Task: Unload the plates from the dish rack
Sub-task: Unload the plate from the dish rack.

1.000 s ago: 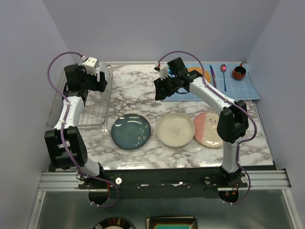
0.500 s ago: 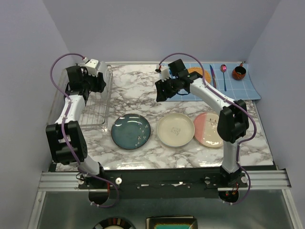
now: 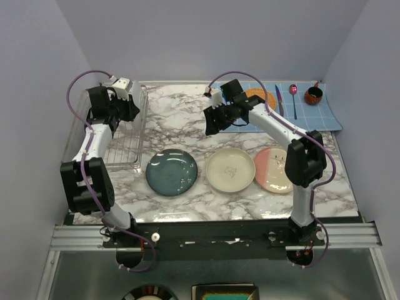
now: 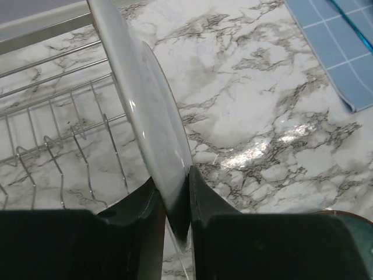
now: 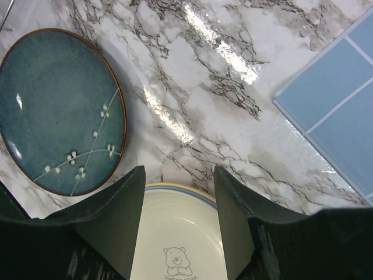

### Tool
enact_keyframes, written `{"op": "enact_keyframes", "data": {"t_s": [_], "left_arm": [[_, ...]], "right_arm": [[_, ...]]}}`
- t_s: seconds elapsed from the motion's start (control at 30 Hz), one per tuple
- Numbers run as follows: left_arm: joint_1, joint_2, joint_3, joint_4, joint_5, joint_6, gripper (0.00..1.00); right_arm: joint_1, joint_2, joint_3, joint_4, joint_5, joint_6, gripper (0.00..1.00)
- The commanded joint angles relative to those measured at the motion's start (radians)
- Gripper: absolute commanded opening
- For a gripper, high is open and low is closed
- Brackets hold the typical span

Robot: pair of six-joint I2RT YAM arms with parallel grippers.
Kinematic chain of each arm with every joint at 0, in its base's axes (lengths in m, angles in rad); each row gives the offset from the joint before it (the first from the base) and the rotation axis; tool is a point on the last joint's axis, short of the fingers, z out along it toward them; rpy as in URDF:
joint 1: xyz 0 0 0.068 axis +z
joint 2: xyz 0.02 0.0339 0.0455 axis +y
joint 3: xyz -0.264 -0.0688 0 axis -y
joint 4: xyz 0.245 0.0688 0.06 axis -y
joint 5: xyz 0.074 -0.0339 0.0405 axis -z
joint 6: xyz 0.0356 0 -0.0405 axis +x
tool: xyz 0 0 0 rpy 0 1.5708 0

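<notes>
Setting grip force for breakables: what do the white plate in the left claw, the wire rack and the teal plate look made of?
White round plate in the left claw: probably glazed ceramic, smooth glossy rim. Silver wire dish rack: metal, perhaps chromed steel; thin shiny rods. Teal round plate: likely glazed stoneware; speckled sheen, brown rim.

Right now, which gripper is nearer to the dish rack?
Left. The left gripper is over the far end of the dish rack, shut on a white plate. The right gripper hangs open over the marble table, facing the teal plate and cream plate, apart from the rack.
</notes>
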Motion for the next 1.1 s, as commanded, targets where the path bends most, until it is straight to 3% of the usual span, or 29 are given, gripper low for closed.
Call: {"op": "enact_keyframes", "data": {"t_s": [0.0,0.07,0.3,1.07], "left_arm": [[0.008,-0.011,0.028,0.022,0.016,0.03,0.07],[0.008,-0.008,0.03,0.025,0.023,0.028,0.0],[0.008,-0.006,0.042,0.042,0.049,0.019,0.0],[0.009,-0.138,0.166,0.017,-0.053,0.011,0.0]], "right_arm": [[-0.004,-0.017,-0.015,0.015,-0.015,-0.016,0.59],[-0.004,-0.017,-0.017,0.013,-0.013,-0.016,0.59],[-0.006,-0.022,-0.024,0.012,-0.012,-0.017,0.59],[-0.006,0.001,-0.023,0.006,-0.052,-0.014,0.59]]}}
